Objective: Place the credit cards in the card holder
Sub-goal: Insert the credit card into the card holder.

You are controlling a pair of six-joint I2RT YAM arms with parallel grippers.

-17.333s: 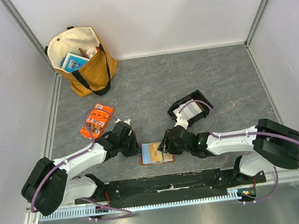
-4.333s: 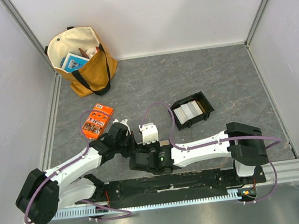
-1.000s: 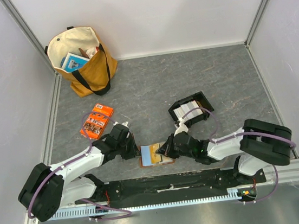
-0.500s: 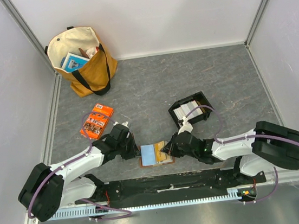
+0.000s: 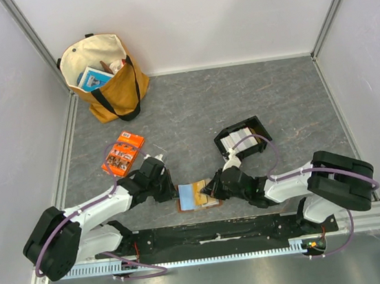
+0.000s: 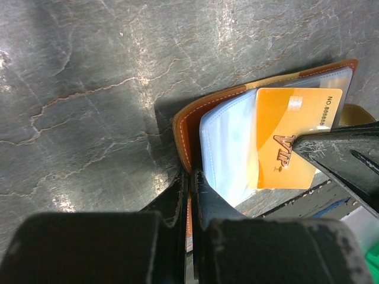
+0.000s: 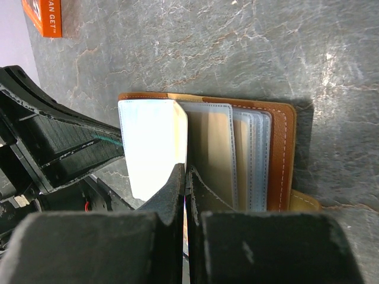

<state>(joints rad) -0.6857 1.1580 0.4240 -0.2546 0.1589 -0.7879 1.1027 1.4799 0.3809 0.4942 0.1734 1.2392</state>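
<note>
The card holder [image 5: 191, 198] lies open near the table's front edge, a tan-brown leather wallet [image 6: 185, 127] with clear sleeves [image 7: 249, 154] inside. My left gripper [image 6: 190, 174] is shut on the edge of its left cover [image 5: 173, 191]. My right gripper [image 5: 209, 192] comes in from the right and is shut on an orange-yellow credit card [image 6: 296, 136] printed VIP. That card lies over a pale blue sleeve [image 6: 228, 148]. In the right wrist view the card shows only edge-on between the shut jaws [image 7: 185, 168]. More credit cards [image 5: 239, 139], white and grey, sit in the black tray.
The black tray [image 5: 266, 132] stands behind the right arm. An orange printed packet [image 5: 123, 155] lies behind the left arm. A tan tote bag [image 5: 102, 76] with items in it stands at the back left. White walls enclose the grey table.
The right gripper has shifted slightly at the wallet's right side with the card in it. A pale blue sleeve still lies to the left. The left arm has stayed still.
</note>
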